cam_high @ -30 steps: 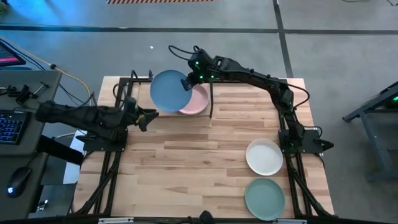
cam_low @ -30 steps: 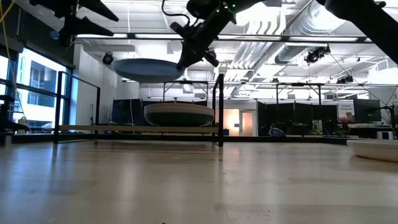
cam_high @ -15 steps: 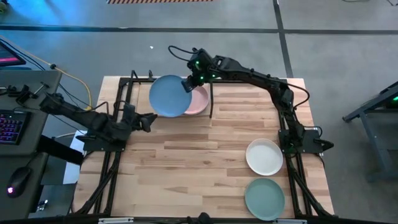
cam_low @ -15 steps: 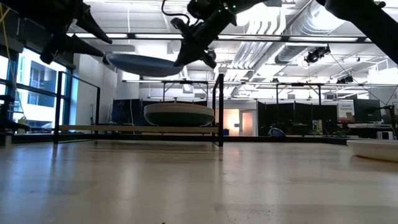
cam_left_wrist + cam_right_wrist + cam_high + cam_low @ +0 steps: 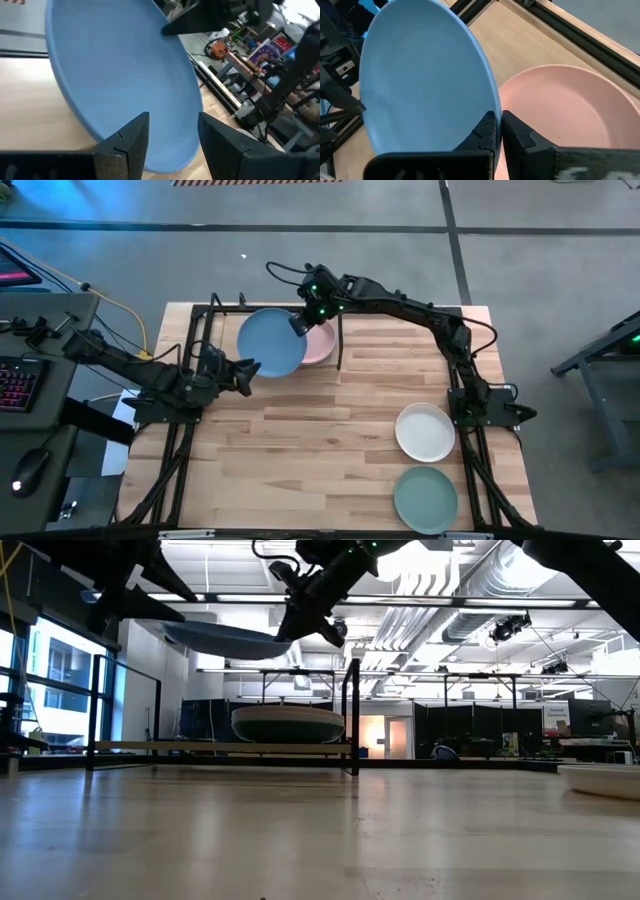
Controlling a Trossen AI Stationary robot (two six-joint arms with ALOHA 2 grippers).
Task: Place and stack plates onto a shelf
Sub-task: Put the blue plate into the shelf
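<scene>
Over shelf, far side of table: my right gripper (image 5: 300,323) is clamped on the rim of the blue plate (image 5: 271,341), holding it in the air, tilted.
Right jaws: pressed together on the plate's edge, clear in the right wrist view (image 5: 498,131).
Blue plate position: above the shelf (image 5: 215,313), partly overlapping the pink plate (image 5: 320,345) seen from above; in the low view it hangs well above the stack (image 5: 288,723).
Pink plate: lying on the shelf board, top of the stack; lower plates cannot be told apart.
Left gripper (image 5: 250,368): at the near rim of the blue plate, jaws apart.
Left fingers (image 5: 131,137): one either side of the plate's edge in the left wrist view; cannot tell if they touch it.
White plate (image 5: 425,432): flat on the table (image 5: 300,450), right side, beside my right arm's base.
Sage green plate (image 5: 425,498): flat on the table, just nearer than the white one.
</scene>
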